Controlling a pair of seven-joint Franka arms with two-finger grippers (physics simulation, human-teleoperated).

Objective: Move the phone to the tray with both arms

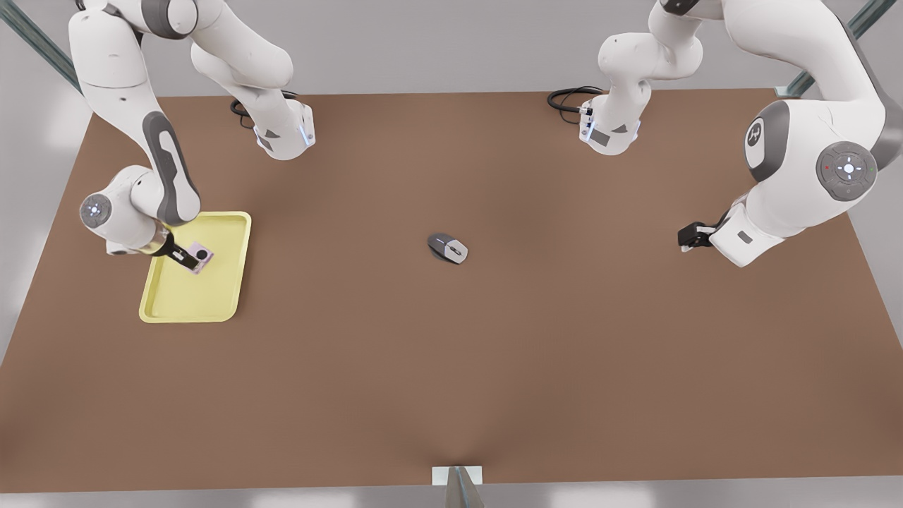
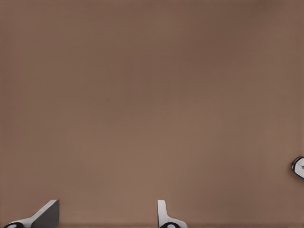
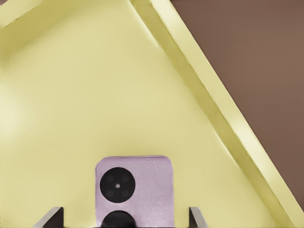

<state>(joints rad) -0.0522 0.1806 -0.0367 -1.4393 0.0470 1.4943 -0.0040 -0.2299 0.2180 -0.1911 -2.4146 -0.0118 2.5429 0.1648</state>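
Note:
The pale pink phone point(image 1: 200, 257) point(image 3: 135, 183), with two black circles on its face, lies in the pale yellow tray point(image 1: 204, 296) point(image 3: 71, 95) at the front view's left. My right gripper point(image 1: 182, 255) point(image 3: 124, 217) reaches low over the tray from its outer side. It is open, its fingertips point(image 3: 53, 217) standing either side of the phone with a gap to each edge. At the front view's right, my left gripper point(image 1: 688, 236) point(image 2: 107, 216) waits open above bare table with nothing between its fingers.
A grey computer mouse point(image 1: 447, 248) point(image 2: 299, 167) sits at the middle of the brown table point(image 1: 451, 367). Black cables point(image 1: 568, 99) coil near the arm bases at the back edge. A small bracket point(image 1: 457, 477) stands at the front edge.

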